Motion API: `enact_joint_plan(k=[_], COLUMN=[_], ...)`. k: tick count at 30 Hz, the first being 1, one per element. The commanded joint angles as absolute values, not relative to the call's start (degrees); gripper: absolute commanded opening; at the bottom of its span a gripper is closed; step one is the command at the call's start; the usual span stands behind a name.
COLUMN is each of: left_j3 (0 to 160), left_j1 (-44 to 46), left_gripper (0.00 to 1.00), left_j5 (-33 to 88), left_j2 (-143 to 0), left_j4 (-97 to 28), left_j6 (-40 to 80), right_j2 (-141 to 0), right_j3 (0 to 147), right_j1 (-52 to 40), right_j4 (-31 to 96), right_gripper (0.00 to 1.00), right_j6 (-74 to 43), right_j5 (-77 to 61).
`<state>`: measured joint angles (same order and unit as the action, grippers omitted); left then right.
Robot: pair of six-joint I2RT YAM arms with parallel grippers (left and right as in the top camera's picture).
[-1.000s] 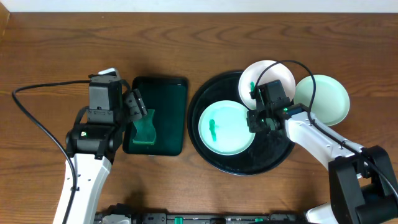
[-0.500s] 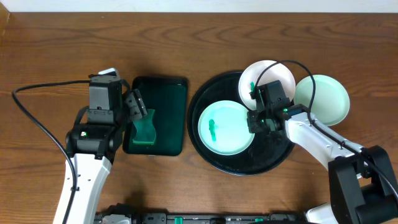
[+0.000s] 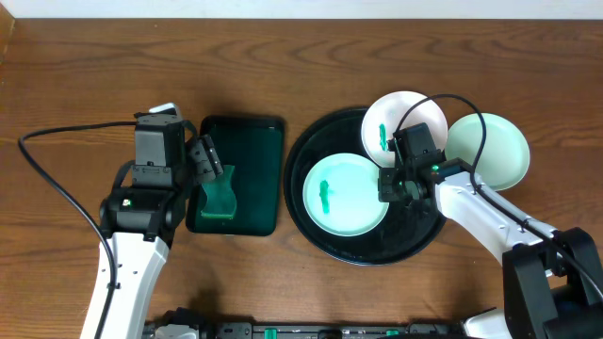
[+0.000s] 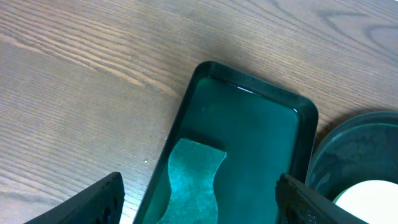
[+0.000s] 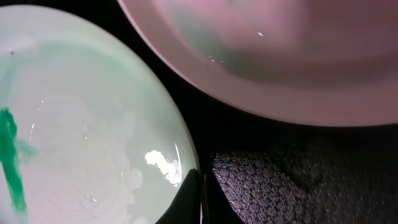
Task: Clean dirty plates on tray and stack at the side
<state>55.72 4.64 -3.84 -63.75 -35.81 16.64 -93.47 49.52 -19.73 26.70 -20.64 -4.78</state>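
The black round tray [image 3: 320,151] carries a pale-mint plate [image 3: 344,195] with a green smear at its middle. A white plate [image 3: 415,111], also smeared green, rests across the tray's back rim. A third, pale-mint plate [image 3: 495,151] lies on the table to the right. My right gripper [image 3: 388,185] is shut on the right rim of the smeared plate [image 5: 81,124]; its fingers [image 5: 200,193] meet at that edge, beneath the white plate [image 5: 280,56]. My left gripper [image 4: 199,199] hangs open over a green sponge [image 4: 193,174].
The sponge [image 3: 220,198] lies in a rectangular dark green tray [image 3: 245,141] left of the black tray, the two almost touching. Bare wooden table surrounds them. A black cable runs from the left arm across the table's left side.
The right gripper has closed fully on the plate's rim, and the plate has shifted a little to the right. The left arm has not moved.
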Motion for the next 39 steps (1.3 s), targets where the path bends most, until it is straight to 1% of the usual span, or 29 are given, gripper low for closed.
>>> enact_joint_plan(k=[1, 5, 7, 10, 18, 21, 23, 26, 27, 30, 33, 39], left_j3=[57.08, 57.08, 57.08, 57.08, 57.08, 57.08, 57.08, 57.08, 56.9, 56.75, 56.75, 55.68], left_j1=[4.51, 4.51, 4.51, 4.51, 4.51, 4.51, 4.51, 4.51, 4.51, 4.51, 4.51, 4.54], left_gripper=[0.78, 0.78, 0.78, 0.78, 0.78, 0.78, 0.78, 0.78, 0.78, 0.78, 0.78, 0.78], left_j5=[-4.75, -4.75, -4.75, -4.75, -4.75, -4.69, -1.04, 5.34, 7.2, 7.07, 7.07, 7.11], left_j2=[-63.99, -63.99, -63.99, -63.99, -63.99, -63.99, -63.99, -63.99, -63.99, -63.99, -63.99, -63.99], left_j4=[-35.92, -35.92, -35.92, -35.92, -35.92, -35.46, -36.34, -40.4, -41.71, -41.74, -41.74, -45.45], left_j6=[16.53, 16.53, 16.53, 16.53, 16.53, 16.58, 16.84, 16.82, 16.8, 16.75, 16.75, 16.78], right_j2=[-92.14, -92.14, -92.14, -92.14, -92.14, -92.14, -92.14, -92.14, -92.14, -92.14, -92.14, -92.14], right_j3=[49.12, 49.12, 49.1, 49.1, 49.1, 49.1, 49.1, 49.1, 49.1, 49.1, 49.1, 49.06], right_j1=[-18.74, -18.74, -18.74, -18.74, -18.74, -18.74, -18.76, -18.92, -18.92, -18.9, -18.9, -18.92], right_j4=[26.79, 26.74, 26.74, 26.74, 26.79, 26.74, 26.76, 26.79, 26.79, 26.61, 26.59, 26.63], right_gripper=[0.01, 0.01, 0.09, 0.17, 0.23, 0.28, 0.31, 0.34, 0.41, 0.49, 0.53, 0.57], right_j6=[-25.17, -25.67, -25.65, -25.65, -25.65, -25.65, -25.63, -22.5, -20.45, -18.48, -17.89, -17.91], right_j5=[-2.39, -2.37, -2.37, -2.37, -2.39, -2.39, -2.39, -2.39, -2.39, -2.39, -2.39, -2.42])
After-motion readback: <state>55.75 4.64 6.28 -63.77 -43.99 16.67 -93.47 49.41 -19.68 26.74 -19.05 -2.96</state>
